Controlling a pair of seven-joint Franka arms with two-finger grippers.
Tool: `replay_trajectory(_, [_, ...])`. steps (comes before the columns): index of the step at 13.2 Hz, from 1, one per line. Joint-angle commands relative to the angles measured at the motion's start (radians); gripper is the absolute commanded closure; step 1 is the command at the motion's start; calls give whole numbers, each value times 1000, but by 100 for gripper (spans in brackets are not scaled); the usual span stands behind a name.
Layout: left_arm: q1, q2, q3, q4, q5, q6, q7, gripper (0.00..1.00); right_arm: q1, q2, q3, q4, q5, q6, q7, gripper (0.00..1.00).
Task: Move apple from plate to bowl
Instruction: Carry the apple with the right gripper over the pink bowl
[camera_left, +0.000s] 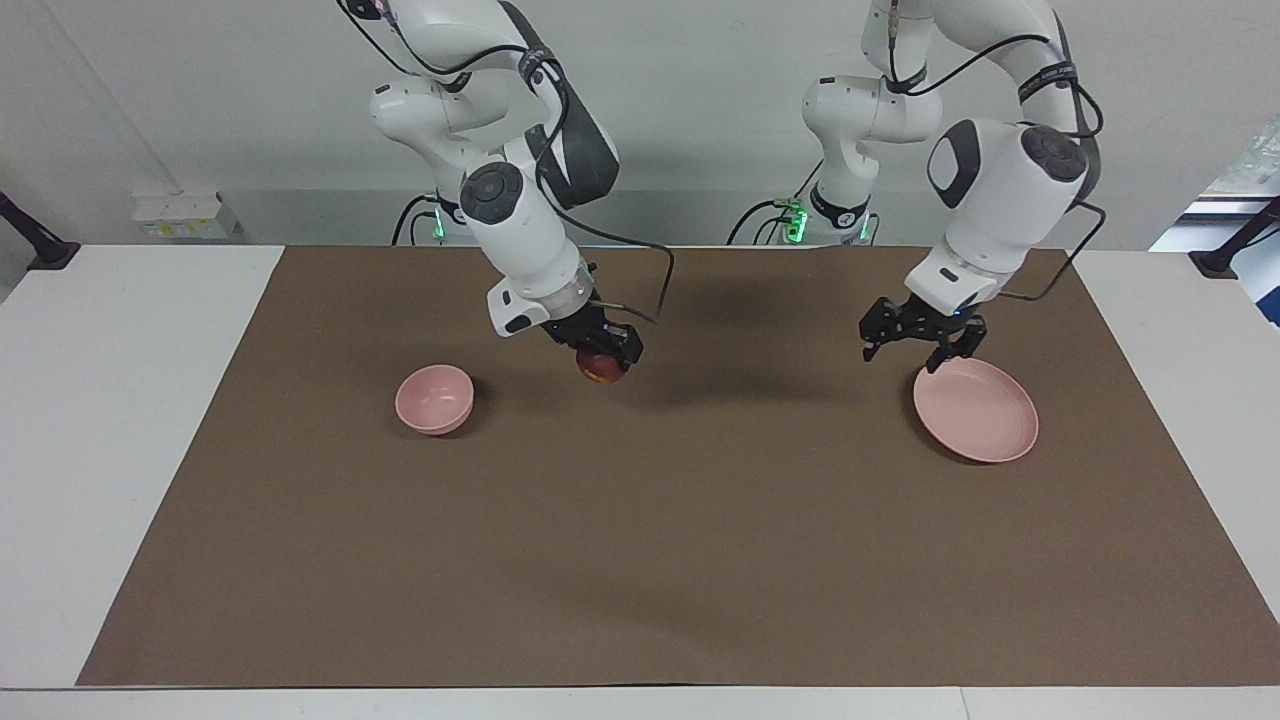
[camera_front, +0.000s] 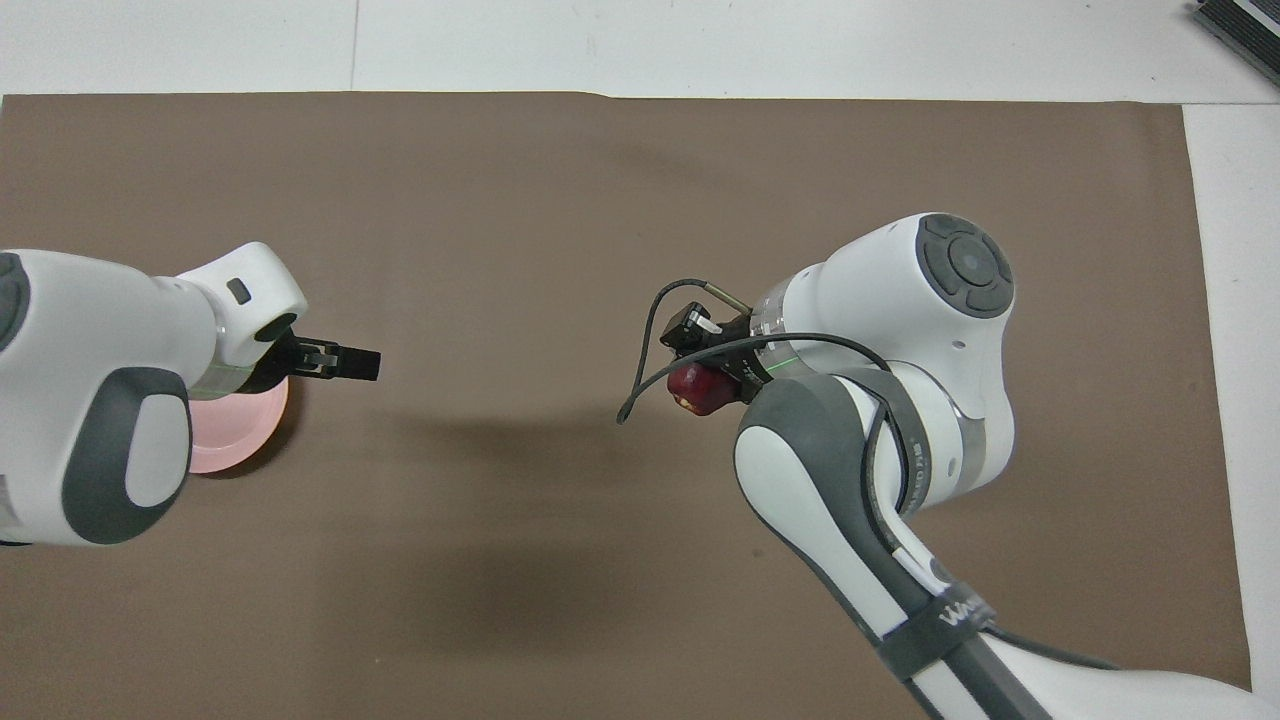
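My right gripper is shut on the dark red apple and holds it above the brown mat, beside the bowl toward the table's middle. The apple also shows in the overhead view under the right gripper. The small pink bowl is empty; in the overhead view the right arm hides it. My left gripper is open and empty by the flat pink plate's rim toward the table's middle. In the overhead view the left gripper points off the plate, which the left arm half covers.
A brown mat covers most of the white table. A small white box sits at the wall near the right arm's end.
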Motion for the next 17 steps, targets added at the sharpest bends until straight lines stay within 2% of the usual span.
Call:
replay_trajectory(1, [56, 23, -8, 154, 95, -158, 29, 0, -32, -26, 5, -8, -148, -33, -149, 100])
replay_trajectory(5, [136, 13, -5, 349, 105, -368, 82, 0, -119, -32, 7, -18, -218, -60, -417, 100])
replay_trajectory(9, [145, 3, -1, 464, 117, -558, 81, 0, -220, -46, 7, -60, -235, -60, -637, 100])
replay_trajectory(14, [144, -29, -8, 451, 111, -568, 72, 0, -340, -81, 5, -141, -271, -36, -772, 100])
replay_trajectory(15, [141, -29, -8, 451, 112, -568, 73, 0, -354, -101, 7, -182, -285, -19, -771, 100])
replay_trajectory(17, [133, -30, -8, 451, 112, -575, 72, 0, -355, -156, 5, -312, -290, 106, -771, 100])
